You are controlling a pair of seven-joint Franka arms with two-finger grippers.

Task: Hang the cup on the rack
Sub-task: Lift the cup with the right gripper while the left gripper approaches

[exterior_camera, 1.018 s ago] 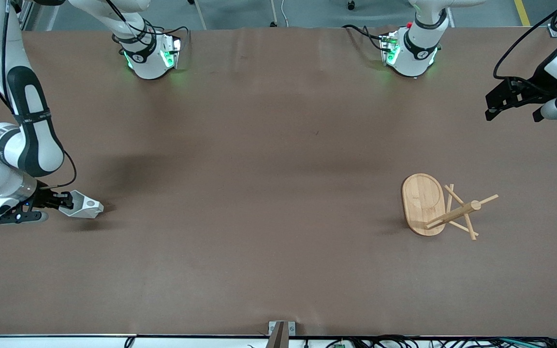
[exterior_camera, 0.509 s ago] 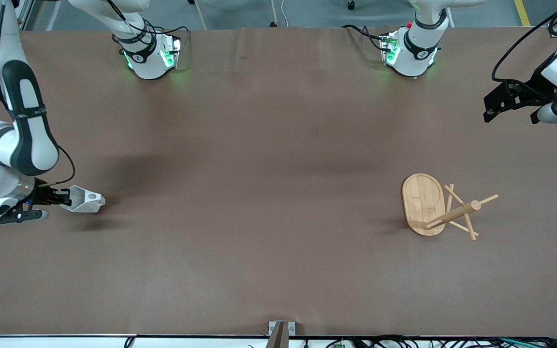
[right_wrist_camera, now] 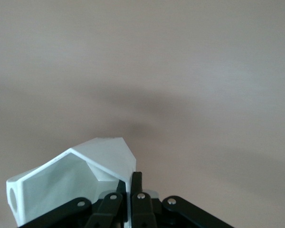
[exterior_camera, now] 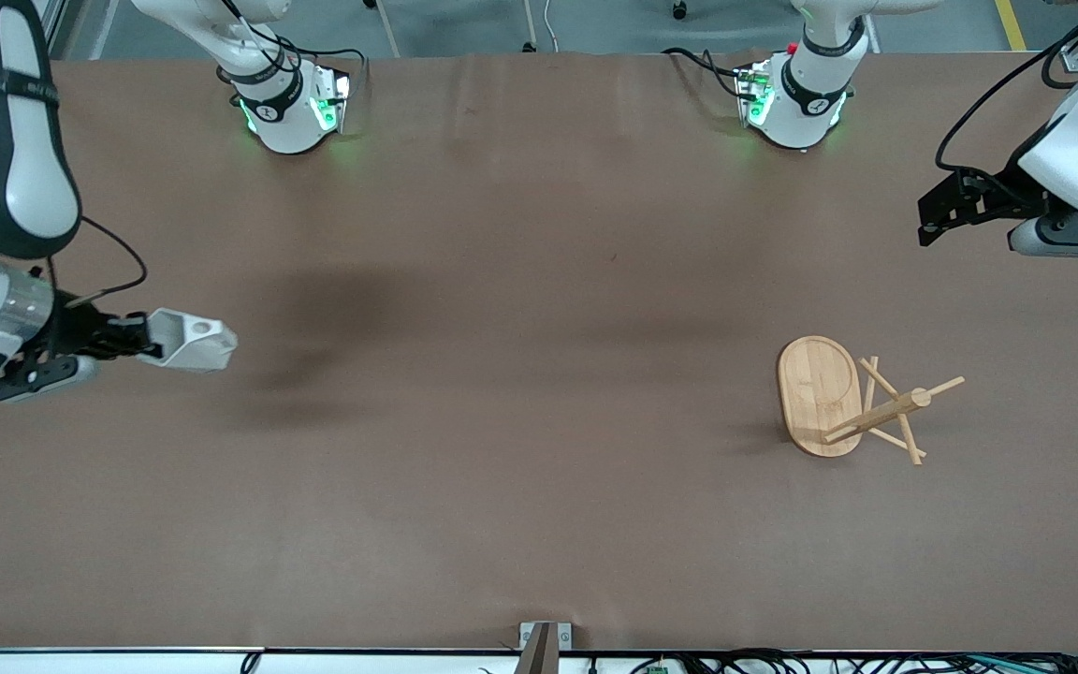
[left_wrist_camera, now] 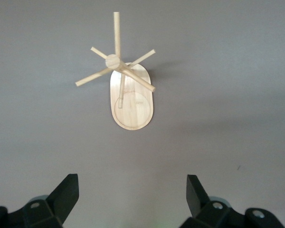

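Plastic-looking and matte white, the one cup (exterior_camera: 191,341) is built of flat angular facets that taper to one narrow end, with a small round hole in one face. The right gripper (exterior_camera: 141,343) holds it in the air above the brown table (exterior_camera: 520,374) at the right arm's end, its two black fingers (right_wrist_camera: 133,190) pressed together on the thin wall at the cup's rim. The cup lies on its side in the grip, with a soft dark shadow on the table beneath it.

The table covering is a smooth, dull brown sheet with faint creases, stretching bare across the middle.

Toward the left arm's end stands the one rack (exterior_camera: 820,393), made of pale bamboo with visible grain. It has a flat oval base, one round central post and thin round pegs crossing through the post; in the left wrist view (left_wrist_camera: 131,97) about five peg ends fan out from the top. Nothing hangs on it or stands around it.

The left gripper (exterior_camera: 932,217) hangs above the table edge at the left arm's end, well apart from the rack, its two black fingers (left_wrist_camera: 66,194) spread wide apart and holding nothing.
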